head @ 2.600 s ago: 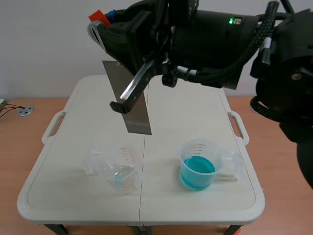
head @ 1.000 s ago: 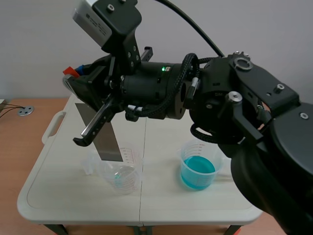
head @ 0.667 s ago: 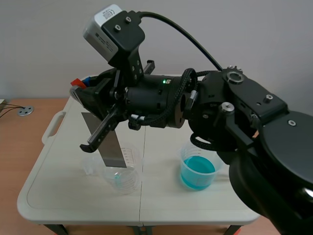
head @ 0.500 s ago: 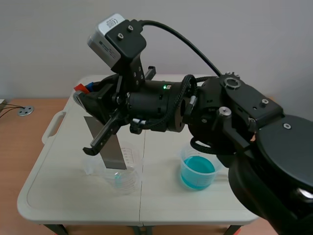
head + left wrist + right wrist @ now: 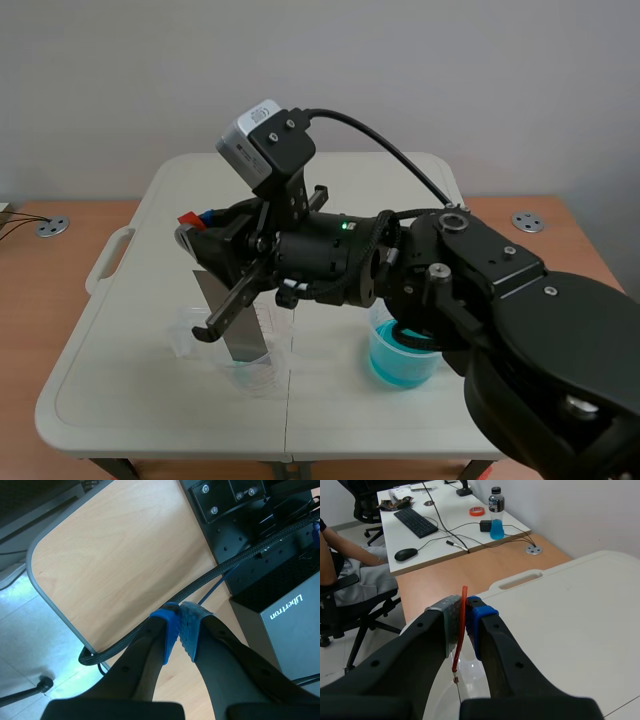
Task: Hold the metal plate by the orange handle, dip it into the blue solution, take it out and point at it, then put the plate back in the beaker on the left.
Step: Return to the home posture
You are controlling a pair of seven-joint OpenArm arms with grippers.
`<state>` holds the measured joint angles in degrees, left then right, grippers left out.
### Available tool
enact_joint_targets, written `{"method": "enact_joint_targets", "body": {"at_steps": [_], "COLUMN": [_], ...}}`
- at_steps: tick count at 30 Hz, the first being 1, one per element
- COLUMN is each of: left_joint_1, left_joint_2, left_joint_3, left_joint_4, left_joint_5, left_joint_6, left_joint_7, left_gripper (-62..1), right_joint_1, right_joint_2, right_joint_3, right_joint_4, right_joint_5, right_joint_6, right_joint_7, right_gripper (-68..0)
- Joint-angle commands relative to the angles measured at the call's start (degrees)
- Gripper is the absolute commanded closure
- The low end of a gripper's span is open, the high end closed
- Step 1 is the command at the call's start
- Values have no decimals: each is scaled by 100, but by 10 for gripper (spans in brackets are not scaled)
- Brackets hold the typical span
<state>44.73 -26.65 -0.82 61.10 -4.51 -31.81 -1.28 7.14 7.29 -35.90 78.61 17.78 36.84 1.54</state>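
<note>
Metal plate point(image 5: 243, 338) hangs w/ long axis near vertical, slight lean: top end w/ orange handle point(image 5: 187, 217) is up and toward the table's left side, bottom end points down inside the clear left beaker point(image 5: 258, 377). Can't tell if it touches the beaker floor. R gripper point(image 5: 196, 220) sits at the plate's top, clamped on the orange handle, so the plate itself hangs below the fingers, not between them. R arm point(image 5: 470, 300) comes in from the right and reaches past mid-table, in front of the right beaker point(image 5: 385, 372). That beaker holds the blue solution point(image 5: 405, 358) and is partly hidden by the arm. Both beakers stand on the white table point(image 5: 120, 330), apart from each other. Right wrist view gives grip detail the scene view lacks: handle seen edge-on as a thin orange strip pinched between grey pad point(image 5: 449, 616) and blue pad point(image 5: 480, 619), running down past the fingertips. Plate is only a thin line under the handle there. Same view shows bkgd: seated person point(image 5: 350, 547) at a desk point(image 5: 445, 545) w/ keyboard point(image 5: 416, 522), mouse point(image 5: 405, 554), bottle point(image 5: 494, 514). Left wrist view: L gripper point(image 5: 179, 627) has pads pressed together w/ nothing held, over a wood surface point(image 5: 125, 555) w/ a braided black cable point(image 5: 235, 562) and a black box point(image 5: 280, 625). Scene view doesn't show the L gripper.
</note>
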Motion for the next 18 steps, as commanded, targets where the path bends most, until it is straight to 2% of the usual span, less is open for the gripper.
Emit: {"method": "enact_joint_targets", "body": {"at_steps": [1,12,18], "left_joint_1": [-15,-15,-17], "left_joint_2": [44,44,44], "left_joint_3": [-35,-35,-35], "left_joint_4": [33,33,33], "left_joint_5": [-31,-31,-31], "left_joint_6": [-52,-52,-52], "left_joint_7": [-13,-15,-17], "left_gripper": [-15,-15,-15], "right_joint_1": [144,146,155], "right_joint_2": [-33,-31,-28], "right_joint_3": [-63,-92,-79], "right_joint_4": [-48,-308,-308], "right_joint_5": [157,232,232], "right_joint_6": [0,-2,-2], "right_joint_7": [195,337,341], "right_gripper": [-15,-24,-177]}}
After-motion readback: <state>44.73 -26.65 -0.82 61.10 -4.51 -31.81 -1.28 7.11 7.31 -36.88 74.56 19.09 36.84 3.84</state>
